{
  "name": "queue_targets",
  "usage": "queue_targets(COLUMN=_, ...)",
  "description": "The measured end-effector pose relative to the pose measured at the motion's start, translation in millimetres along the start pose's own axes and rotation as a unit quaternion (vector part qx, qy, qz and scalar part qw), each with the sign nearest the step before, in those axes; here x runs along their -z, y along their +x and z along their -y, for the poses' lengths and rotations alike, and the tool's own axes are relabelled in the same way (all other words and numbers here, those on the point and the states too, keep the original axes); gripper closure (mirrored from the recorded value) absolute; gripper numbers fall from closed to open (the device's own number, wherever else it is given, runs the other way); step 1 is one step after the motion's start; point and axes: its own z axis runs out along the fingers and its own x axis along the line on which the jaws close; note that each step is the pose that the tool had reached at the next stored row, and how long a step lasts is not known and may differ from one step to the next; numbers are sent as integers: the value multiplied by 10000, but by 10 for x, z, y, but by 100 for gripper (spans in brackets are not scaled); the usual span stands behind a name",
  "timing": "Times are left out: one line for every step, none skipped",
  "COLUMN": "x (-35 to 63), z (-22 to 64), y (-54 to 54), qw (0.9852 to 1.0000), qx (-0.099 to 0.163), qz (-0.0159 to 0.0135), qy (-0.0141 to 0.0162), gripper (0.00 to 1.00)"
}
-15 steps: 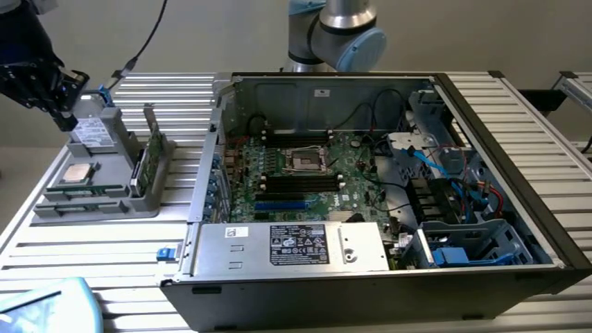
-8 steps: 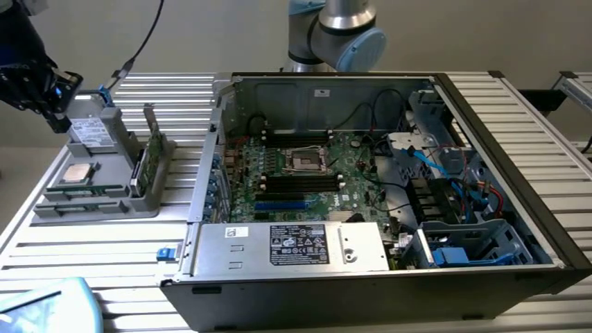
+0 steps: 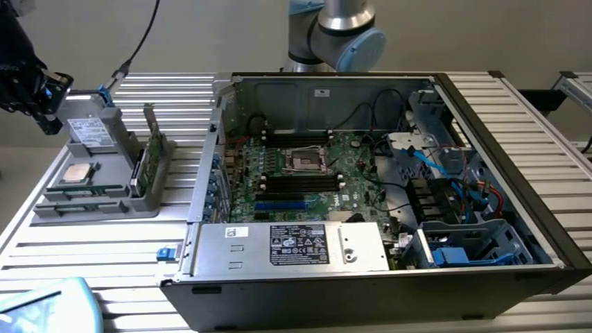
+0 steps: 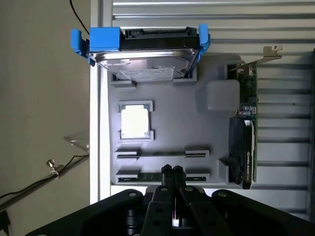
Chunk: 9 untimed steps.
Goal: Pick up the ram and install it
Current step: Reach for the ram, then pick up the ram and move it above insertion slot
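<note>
The ram is a thin green stick lying on edge in a holder at one end of the grey tray; in the exterior view the ram sits at the tray's near end. My black gripper hangs above that end of the tray, its two fingers pressed together with nothing between them. In the exterior view the gripper is high at the far left, over the tray's left edge. Black memory slots lie on the green motherboard inside the open computer case.
On the tray also rest a silver hard drive in a blue bracket, a square silver processor and an upright graphics card. A power supply fills the case's front, with cables at the exterior view's right. A slatted metal table lies beneath.
</note>
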Motion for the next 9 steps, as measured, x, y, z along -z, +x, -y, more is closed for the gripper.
queue_targets(x=-1, z=10, y=28, qw=10000, qx=2, qz=0, qy=-9, gripper=90)
queue_targets(x=-1, z=14, y=34, qw=10000, qx=3, qz=0, qy=-13, gripper=90)
queue_targets(x=-1, z=14, y=33, qw=10000, qx=3, qz=0, qy=-13, gripper=90)
queue_targets(x=0, z=14, y=33, qw=10000, qx=3, qz=0, qy=-13, gripper=90)
queue_targets(x=-1, z=13, y=34, qw=10000, qx=3, qz=0, qy=-14, gripper=90)
queue_targets(x=-1, z=13, y=34, qw=10000, qx=3, qz=0, qy=-14, gripper=90)
queue_targets(x=-1, z=13, y=33, qw=10000, qx=3, qz=0, qy=-14, gripper=90)
queue_targets(x=-1, z=13, y=34, qw=10000, qx=3, qz=0, qy=-14, gripper=90)
queue_targets(x=-1, z=13, y=34, qw=10000, qx=3, qz=0, qy=-14, gripper=90)
